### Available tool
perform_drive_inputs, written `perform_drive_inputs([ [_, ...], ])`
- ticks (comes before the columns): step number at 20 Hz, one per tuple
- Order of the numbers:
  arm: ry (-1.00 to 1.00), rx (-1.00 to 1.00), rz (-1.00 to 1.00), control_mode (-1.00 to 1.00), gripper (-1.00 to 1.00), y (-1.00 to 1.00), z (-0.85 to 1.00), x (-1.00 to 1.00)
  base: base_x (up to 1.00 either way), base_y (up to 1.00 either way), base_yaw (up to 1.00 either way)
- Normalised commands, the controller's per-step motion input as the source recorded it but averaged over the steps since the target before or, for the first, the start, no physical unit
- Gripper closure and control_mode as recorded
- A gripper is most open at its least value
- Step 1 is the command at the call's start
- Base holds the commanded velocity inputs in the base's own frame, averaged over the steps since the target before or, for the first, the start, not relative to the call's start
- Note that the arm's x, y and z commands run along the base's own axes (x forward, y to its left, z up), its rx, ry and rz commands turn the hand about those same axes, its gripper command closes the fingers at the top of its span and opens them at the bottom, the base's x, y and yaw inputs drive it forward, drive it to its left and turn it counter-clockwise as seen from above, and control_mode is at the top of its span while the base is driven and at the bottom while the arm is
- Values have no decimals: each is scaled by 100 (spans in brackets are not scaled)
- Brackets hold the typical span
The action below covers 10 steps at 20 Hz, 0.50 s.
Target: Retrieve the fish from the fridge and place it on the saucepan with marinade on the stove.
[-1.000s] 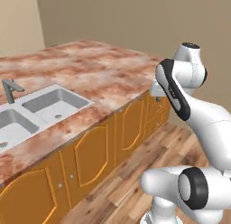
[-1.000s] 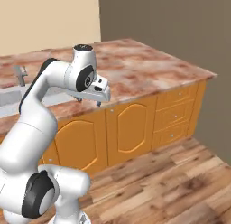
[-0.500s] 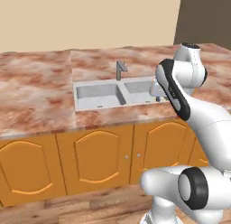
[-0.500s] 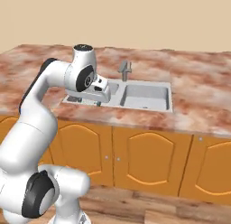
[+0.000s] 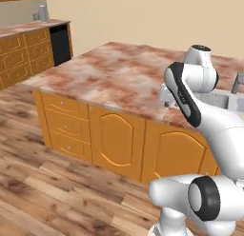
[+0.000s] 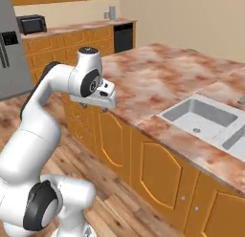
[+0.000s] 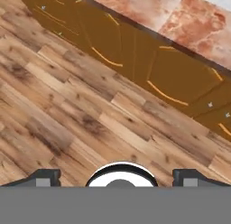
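Note:
The fridge (image 6: 8, 45) is a grey steel slab with a black panel at the far left edge of the right base view, across the wooden floor. The fish, the saucepan, the marinade and the stove are out of view. My gripper (image 6: 94, 105) hangs in front of my folded arm, beside the island counter's edge, and points down at the floor. It also appears in the left base view as gripper (image 5: 166, 103). In the hand view the gripper (image 7: 118, 179) is open; its dark fingertips (image 7: 45, 177) stand far apart with nothing between them.
An island counter (image 5: 109, 75) with a reddish marble top and orange cabinet doors (image 7: 176, 78) stands close ahead. Its steel sink (image 6: 201, 117) lies to the right. A back counter carries a microwave (image 6: 32, 24) and a black dishwasher (image 6: 123, 37). Wooden floor (image 7: 67, 123) lies open on the left.
The whole picture has swung: the base has turned, the sink has slid off to the right, and the island's corner and the back counter have come into view. The arm's pose is unchanged.

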Motion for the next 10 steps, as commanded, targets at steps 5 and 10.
perform_drive_inputs([
  [5, 0, 0, 0, 100, -100, 0, 0, 0, 0, 0, 96],
  [10, 0, 0, 0, 100, -100, 0, 0, 0, 3, -24, 85],
])
